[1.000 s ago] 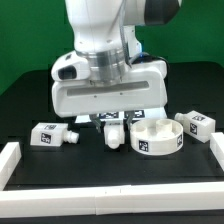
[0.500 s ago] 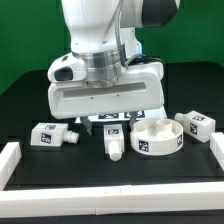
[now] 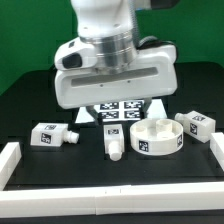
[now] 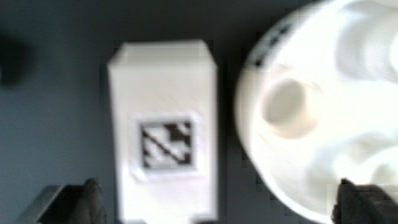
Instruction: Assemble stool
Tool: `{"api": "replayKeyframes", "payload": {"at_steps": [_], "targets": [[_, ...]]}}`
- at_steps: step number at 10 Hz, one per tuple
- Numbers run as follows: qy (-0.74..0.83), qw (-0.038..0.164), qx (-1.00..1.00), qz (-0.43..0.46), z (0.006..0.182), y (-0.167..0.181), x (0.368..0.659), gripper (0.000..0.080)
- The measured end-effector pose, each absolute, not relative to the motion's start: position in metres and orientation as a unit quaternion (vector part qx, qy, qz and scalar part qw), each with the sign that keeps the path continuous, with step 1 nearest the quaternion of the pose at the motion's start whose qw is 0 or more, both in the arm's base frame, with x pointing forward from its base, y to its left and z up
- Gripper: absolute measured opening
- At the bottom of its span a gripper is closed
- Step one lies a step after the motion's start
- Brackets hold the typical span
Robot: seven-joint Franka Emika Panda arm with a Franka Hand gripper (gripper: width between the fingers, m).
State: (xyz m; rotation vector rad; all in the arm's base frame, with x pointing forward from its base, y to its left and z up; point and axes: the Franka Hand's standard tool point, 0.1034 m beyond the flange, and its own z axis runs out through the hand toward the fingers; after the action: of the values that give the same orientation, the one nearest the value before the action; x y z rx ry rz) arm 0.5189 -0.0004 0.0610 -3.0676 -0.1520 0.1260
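The round white seat disc (image 3: 157, 136) lies on the black table at the exterior view's right. One white leg (image 3: 114, 141) lies just left of it, its narrow end toward the front. A second leg (image 3: 50, 134) lies at the left and a third (image 3: 195, 125) at the right behind the seat. The arm's white hand (image 3: 115, 85) hangs above the middle leg. In the wrist view my gripper (image 4: 217, 205) is open and empty, well above the tagged leg (image 4: 164, 125) and the seat's rim (image 4: 329, 110); its dark fingertips (image 4: 71, 200) stand wide apart.
The marker board (image 3: 122, 110) lies flat behind the middle leg, partly under the hand. White border rails run along the front (image 3: 110, 203), the left (image 3: 10, 158) and the right (image 3: 218, 150) of the black mat.
The hand has risen from just over the middle leg and shifted slightly to the exterior view's right. The leg stays lying on the table. The other parts have not moved.
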Motion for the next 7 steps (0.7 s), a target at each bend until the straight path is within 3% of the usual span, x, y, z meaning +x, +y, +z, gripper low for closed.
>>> {"api": "replayKeyframes", "payload": {"at_steps": [1, 5, 7], "targets": [[-0.068, 0.035, -0.996, 0.039, 0.049, 0.011, 0.513, 0.0649], [-0.063, 0.036, -0.996, 0.044, 0.049, 0.006, 0.511, 0.0649], [-0.142, 0.013, -0.989, 0.032, 0.033, 0.027, 0.504, 0.0649]]}}
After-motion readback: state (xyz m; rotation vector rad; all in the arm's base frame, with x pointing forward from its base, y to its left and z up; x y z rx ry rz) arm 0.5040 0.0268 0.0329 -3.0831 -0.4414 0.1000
